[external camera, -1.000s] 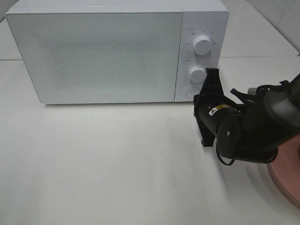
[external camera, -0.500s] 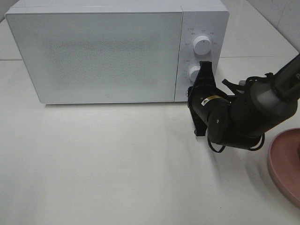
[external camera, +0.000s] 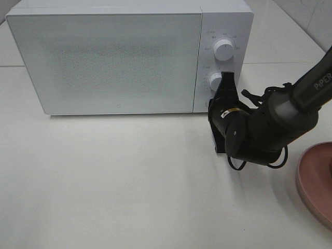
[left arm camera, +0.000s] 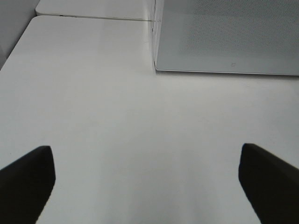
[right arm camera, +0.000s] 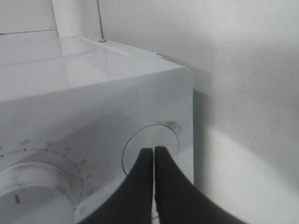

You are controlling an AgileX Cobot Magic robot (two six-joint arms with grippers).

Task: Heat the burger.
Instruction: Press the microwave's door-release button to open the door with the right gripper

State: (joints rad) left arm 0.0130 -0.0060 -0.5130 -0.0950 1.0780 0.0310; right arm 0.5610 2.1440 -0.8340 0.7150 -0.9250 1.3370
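Observation:
The burger is out of view. The white microwave [external camera: 119,62] stands at the back of the table with its door closed. My right gripper [external camera: 211,105] is shut, and its joined tips [right arm camera: 153,151] rest against the round button [right arm camera: 164,134] at the bottom of the control panel, below the lower knob [external camera: 216,81]. Only the left wrist view shows my left gripper [left arm camera: 147,186]. It is open and holds nothing, held back above the table, facing the microwave's [left arm camera: 224,37] left corner.
A pink plate [external camera: 316,181] lies at the right edge of the table, partly cut off, with no food visible on the part that shows. The upper knob [external camera: 223,49] sits above the lower one. White tabletop [external camera: 114,181] stretches in front of the microwave.
My right arm has swung left toward the control panel, bringing the shut tips onto the bottom button and uncovering more of the pink plate.

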